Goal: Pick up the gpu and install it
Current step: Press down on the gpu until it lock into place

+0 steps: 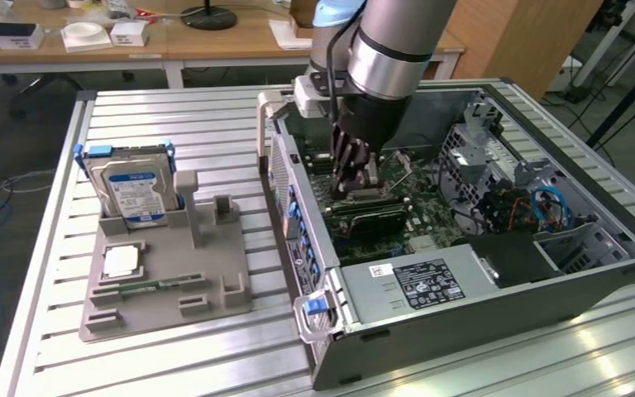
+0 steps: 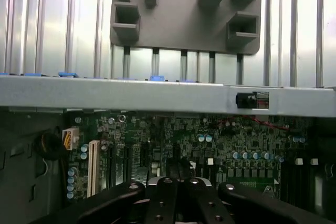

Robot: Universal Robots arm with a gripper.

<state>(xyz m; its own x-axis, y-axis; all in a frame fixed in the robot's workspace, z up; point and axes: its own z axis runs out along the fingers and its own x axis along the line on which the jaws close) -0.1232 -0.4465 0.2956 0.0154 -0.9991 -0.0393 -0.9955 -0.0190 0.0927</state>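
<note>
Ribbed metal bench [image 1: 185, 116] in front; behind it a wooden desk [image 1: 218, 41], wooden cabinet [image 1: 527, 37], dark floor [image 1: 9, 124].

The claw [image 1: 359, 178], closed, is down inside the open computer case [image 1: 582, 285], above the motherboard [image 1: 428, 217].

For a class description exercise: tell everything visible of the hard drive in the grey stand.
The hard drive is a silver, metal-looking box with a blue-and-white label, framed by blue plastic rails. It stands upright in the grey stand on the slatted table, at the exterior view's left, apart from the computer case.
</note>
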